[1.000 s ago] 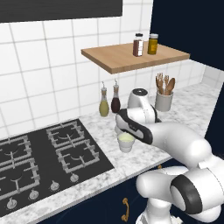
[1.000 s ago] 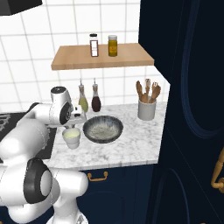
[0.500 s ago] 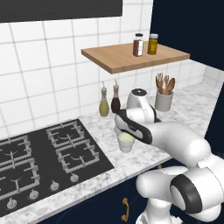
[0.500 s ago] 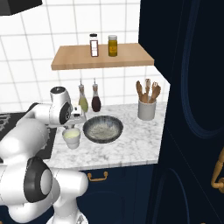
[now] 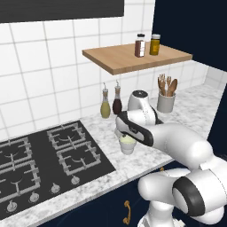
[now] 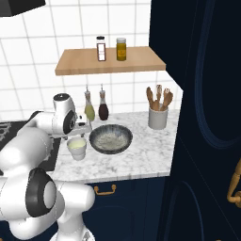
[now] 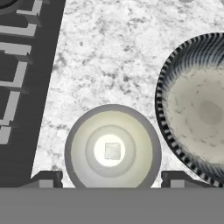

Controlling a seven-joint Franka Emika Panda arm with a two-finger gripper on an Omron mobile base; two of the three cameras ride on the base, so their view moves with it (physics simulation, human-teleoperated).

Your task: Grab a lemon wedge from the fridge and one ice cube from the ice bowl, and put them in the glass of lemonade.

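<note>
Seen from the hand camera, the hand (image 7: 109, 180) hangs directly over the glass (image 7: 113, 148), fingers spread wide either side, holding nothing. A small pale cube (image 7: 113, 151) sits in the drink, so the ice looks delivered. The bowl (image 7: 197, 109) lies at 2 o'clock on the counter (image 7: 109, 57). No lemon wedge is discernible; whether that step is done, I cannot tell.

Speckled marble counter (image 7: 131, 57); ribbed glazed ice bowl (image 7: 175, 78); wooden shelf (image 5: 133, 60).
</note>
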